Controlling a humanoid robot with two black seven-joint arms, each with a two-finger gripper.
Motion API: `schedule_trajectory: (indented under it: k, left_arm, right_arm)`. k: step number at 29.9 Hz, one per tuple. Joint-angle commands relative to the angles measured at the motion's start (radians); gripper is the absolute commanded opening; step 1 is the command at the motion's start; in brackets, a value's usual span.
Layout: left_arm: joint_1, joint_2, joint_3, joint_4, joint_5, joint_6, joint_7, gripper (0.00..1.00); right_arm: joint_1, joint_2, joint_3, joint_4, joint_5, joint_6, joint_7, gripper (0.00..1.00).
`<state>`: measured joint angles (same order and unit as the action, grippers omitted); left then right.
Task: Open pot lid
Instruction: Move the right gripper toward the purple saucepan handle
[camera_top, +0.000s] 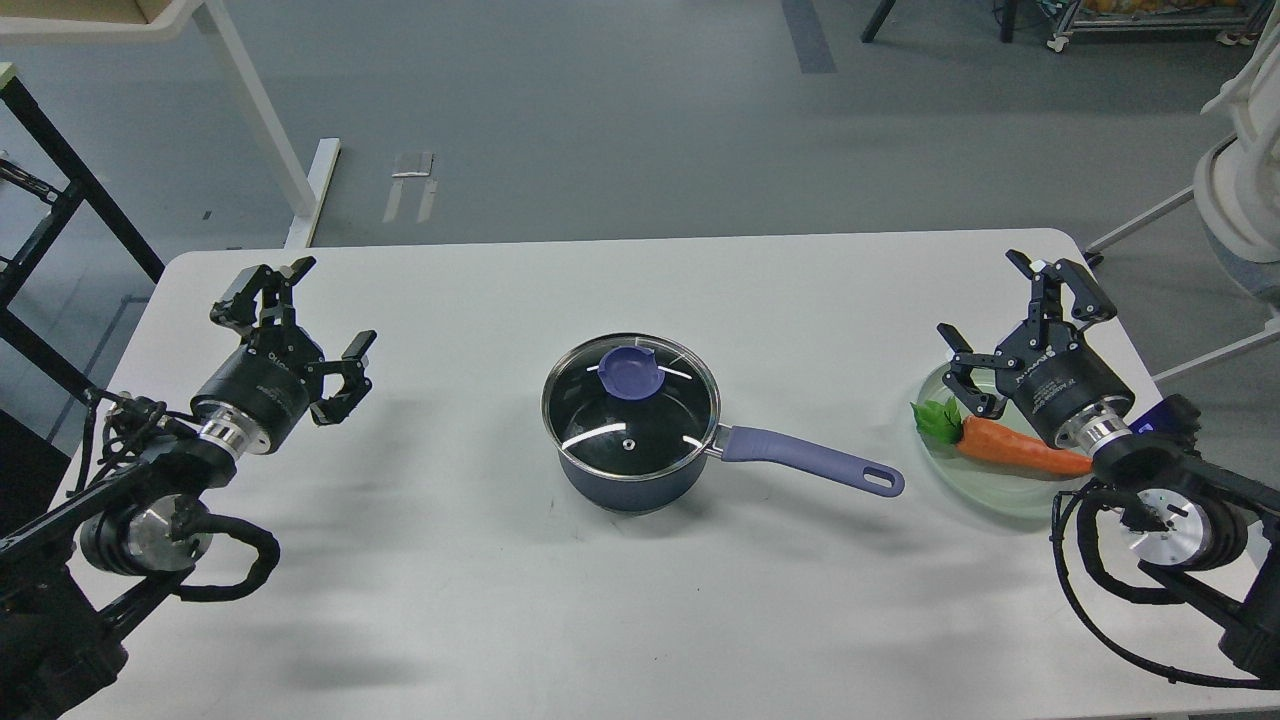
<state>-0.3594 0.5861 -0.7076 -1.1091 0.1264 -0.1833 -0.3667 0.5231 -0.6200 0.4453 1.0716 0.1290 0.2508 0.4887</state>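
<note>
The dark-blue pot (625, 485) stands in the middle of the white table, its lavender handle (810, 462) pointing right. The glass lid (630, 415) with a steel rim sits flat on the pot, its purple knob (630, 372) on top. My left gripper (310, 320) hovers open over the table's left side, well apart from the pot. My right gripper (1000, 315) is open above the right side, over the plate, also far from the pot. Neither gripper holds anything.
A pale green plate (985, 495) with an orange carrot (1020, 450) lies at the right, under my right arm. The white table (640, 620) has its far edge behind the pot. Table legs and a black frame stand on the grey floor beyond.
</note>
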Motion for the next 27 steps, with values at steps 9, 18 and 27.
schedule_trajectory:
  k: [9,18,27]
  left_arm:
    - [0.000,0.001,-0.007,-0.003,-0.002,-0.013,-0.003,0.99]
    - [-0.016,0.006,-0.004,-0.003,0.012,-0.010,-0.063,0.99]
    - [-0.020,0.037,0.010,-0.012,0.012,-0.012,-0.080,0.99]
  right_arm:
    - [0.037,-0.150,-0.004,0.137,-0.034,0.009,0.000,1.00]
    - [0.296,-0.386,-0.034,0.303,-0.553,0.002,0.000,1.00]
    - [0.785,-0.386,-0.583,0.493,-1.207,-0.031,0.000,1.00]
